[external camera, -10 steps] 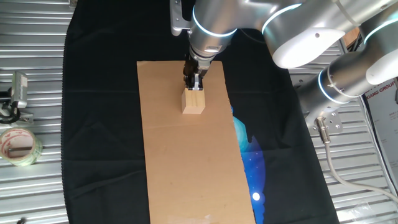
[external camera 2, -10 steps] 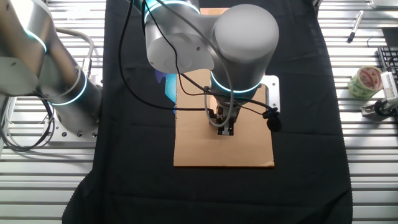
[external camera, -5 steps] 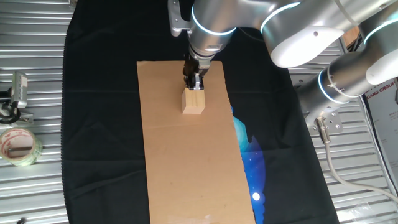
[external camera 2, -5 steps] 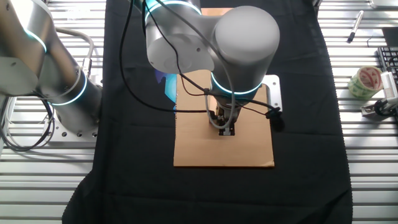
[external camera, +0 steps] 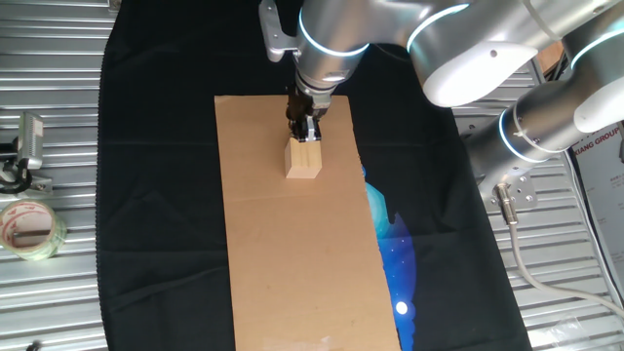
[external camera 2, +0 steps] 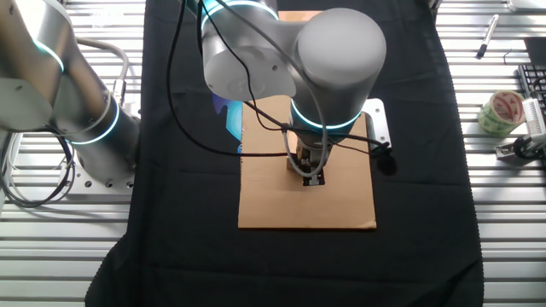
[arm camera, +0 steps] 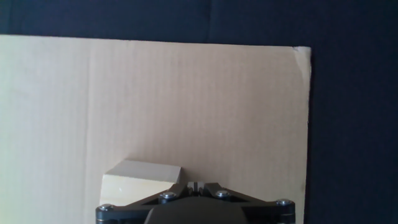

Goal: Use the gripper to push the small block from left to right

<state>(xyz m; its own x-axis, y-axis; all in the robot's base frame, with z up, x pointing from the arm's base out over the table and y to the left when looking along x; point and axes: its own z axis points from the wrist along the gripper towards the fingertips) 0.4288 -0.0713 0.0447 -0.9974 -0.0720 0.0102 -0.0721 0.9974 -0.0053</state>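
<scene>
The small block [external camera: 303, 160] is a pale tan wooden cube standing on the brown cardboard sheet [external camera: 292, 253], near its far end. My gripper [external camera: 307, 131] hangs from the silver arm with the blue ring, its fingers pressed together, tips right behind the block's far top edge. In the hand view the block [arm camera: 140, 182] lies at the lower left, just left of the gripper [arm camera: 195, 185], whose jaws meet with nothing between them. In the other fixed view the gripper [external camera 2: 315, 176] points down over the cardboard [external camera 2: 341, 205] and the arm hides the block.
A second silver arm [external camera: 556, 117] stands at the right. A roll of tape [external camera: 27, 230] and a clip lie on the metal table at the left. Black cloth [external camera: 156, 195] surrounds the cardboard, with a blue print [external camera: 395, 244] beside its right edge.
The wrist has turned slightly: its camera bracket shifted left in one fixed view and right in the other. Block and fingertips stay in place.
</scene>
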